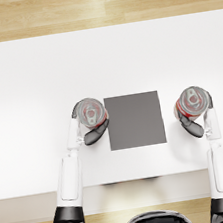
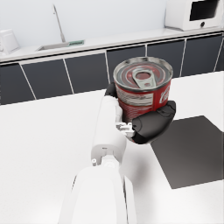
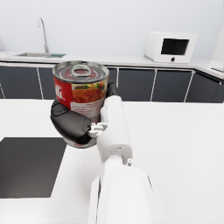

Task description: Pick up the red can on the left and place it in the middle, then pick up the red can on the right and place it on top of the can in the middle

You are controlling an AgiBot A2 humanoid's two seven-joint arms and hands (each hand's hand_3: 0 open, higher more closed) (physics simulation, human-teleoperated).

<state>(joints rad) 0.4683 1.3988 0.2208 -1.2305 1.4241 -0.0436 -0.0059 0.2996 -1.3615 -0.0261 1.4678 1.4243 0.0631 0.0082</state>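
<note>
My left hand (image 1: 94,131) grips a red can (image 1: 91,113) with a silver pull-tab lid, held upright just left of the dark grey square mat (image 1: 135,120). The left wrist view shows this can (image 2: 142,92) lifted off the table in the dark fingers (image 2: 151,124). On the other side of the mat, my right hand (image 1: 192,124) holds the second red can (image 1: 191,102), also upright. In the right wrist view that can (image 3: 81,89) sits raised in the hand (image 3: 72,124), with the mat (image 3: 26,164) lying beside it.
The white table (image 1: 103,59) stretches wide beyond the mat. A wooden floor strip (image 1: 95,4) lies past its far edge. The wrist views show a kitchen counter with a sink (image 2: 61,43) and a microwave (image 3: 170,46) behind the table.
</note>
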